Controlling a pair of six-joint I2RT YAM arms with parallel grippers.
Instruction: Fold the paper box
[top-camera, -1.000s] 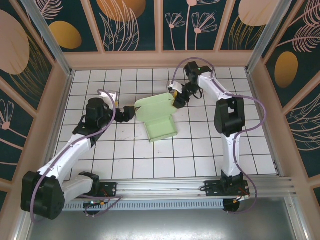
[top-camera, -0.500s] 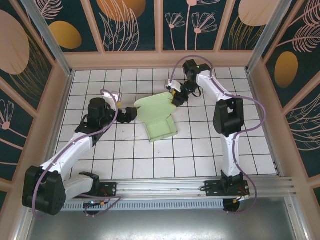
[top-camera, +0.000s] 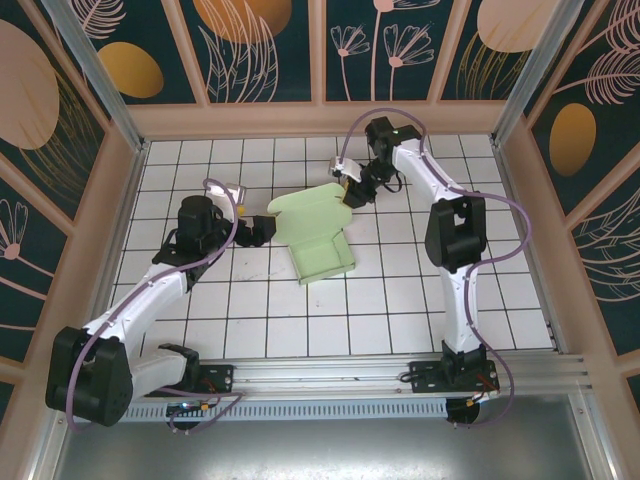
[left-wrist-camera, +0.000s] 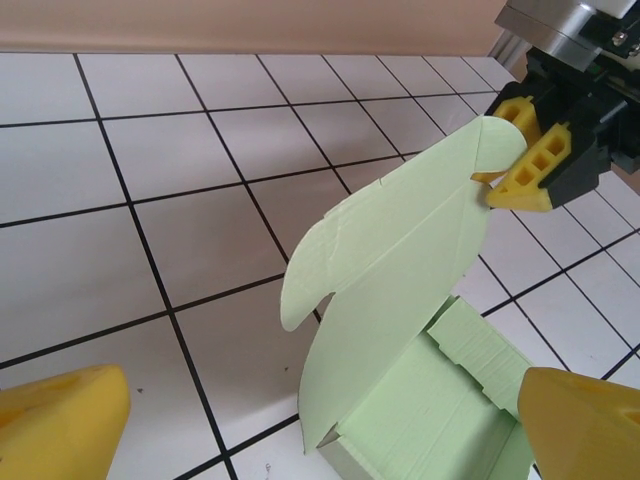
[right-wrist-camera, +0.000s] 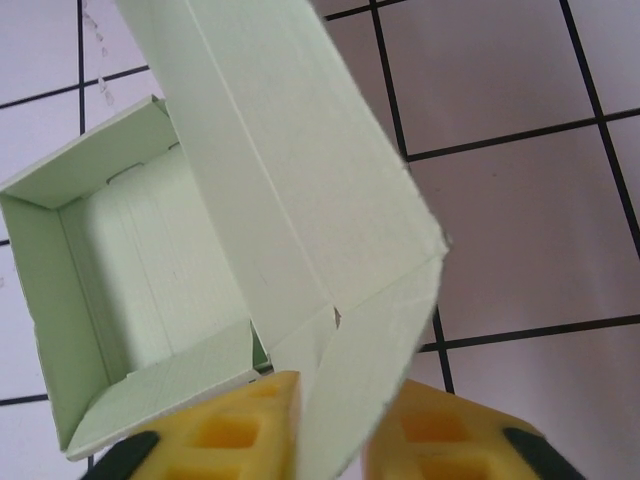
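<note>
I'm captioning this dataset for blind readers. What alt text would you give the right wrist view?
A raised flap of the pale green paper box passes between the yellow fingers of the right gripper at the bottom edge. The box's open tray, walls up, lies to the left on a white table with black grid lines.

Here's the paper box (top-camera: 318, 240) mid-table (top-camera: 420, 300), tray part nearer the arm bases, lid flap standing up behind it. At the flap's far right corner, the right gripper (top-camera: 349, 192), corner between its fingers. Just left of the box, apart from it, the left gripper (top-camera: 262, 231)
</note>
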